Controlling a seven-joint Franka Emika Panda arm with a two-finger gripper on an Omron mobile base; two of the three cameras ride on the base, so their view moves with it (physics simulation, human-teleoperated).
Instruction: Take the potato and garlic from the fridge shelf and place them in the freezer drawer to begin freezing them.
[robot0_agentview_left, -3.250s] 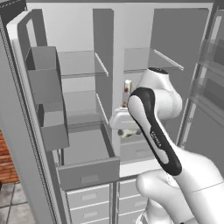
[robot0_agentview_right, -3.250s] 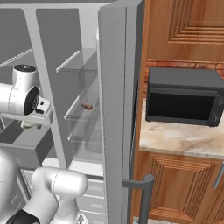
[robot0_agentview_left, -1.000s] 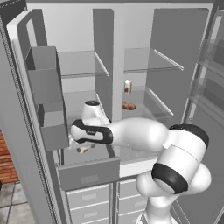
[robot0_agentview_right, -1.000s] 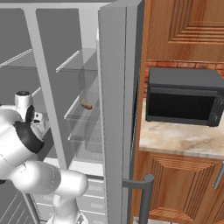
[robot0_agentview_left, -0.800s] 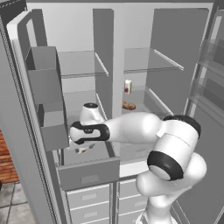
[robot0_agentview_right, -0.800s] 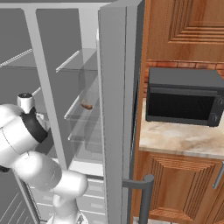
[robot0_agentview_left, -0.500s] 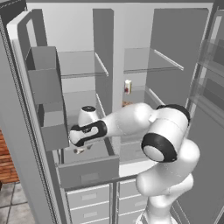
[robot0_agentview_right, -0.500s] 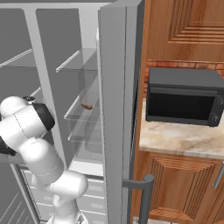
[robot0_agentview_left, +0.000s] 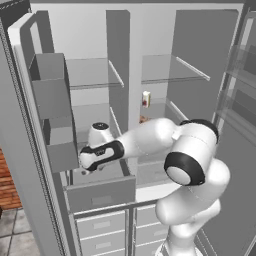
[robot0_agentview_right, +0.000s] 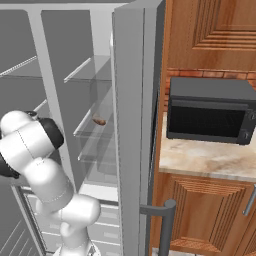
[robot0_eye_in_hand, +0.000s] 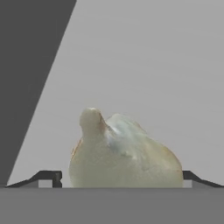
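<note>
The garlic (robot0_eye_in_hand: 124, 153), an off-white knobbly bulb, sits between my two dark fingertips (robot0_eye_in_hand: 49, 176) in the hand view, with a flat grey surface behind it. My gripper (robot0_agentview_left: 88, 169) is shut on it and hangs low over the open freezer drawer (robot0_agentview_left: 100, 193) in the fridge's left half. The potato (robot0_agentview_left: 143, 120) lies on the right-hand fridge shelf, partly behind my arm. From the right base view the potato (robot0_agentview_right: 99, 120) shows through a glassy door shelf.
A small white carton with a red mark (robot0_agentview_left: 146, 99) stands on the shelf behind the potato. Grey door bins (robot0_agentview_left: 52, 107) hang at the left. Stacked white drawers (robot0_agentview_left: 102, 227) lie below. The open fridge door (robot0_agentview_right: 132, 125) and a microwave (robot0_agentview_right: 207, 110) stand to the right.
My arm has swung from the right shelf area leftwards and down with the garlic in the gripper, and in the last second stayed nearly still over the freezer drawer.
</note>
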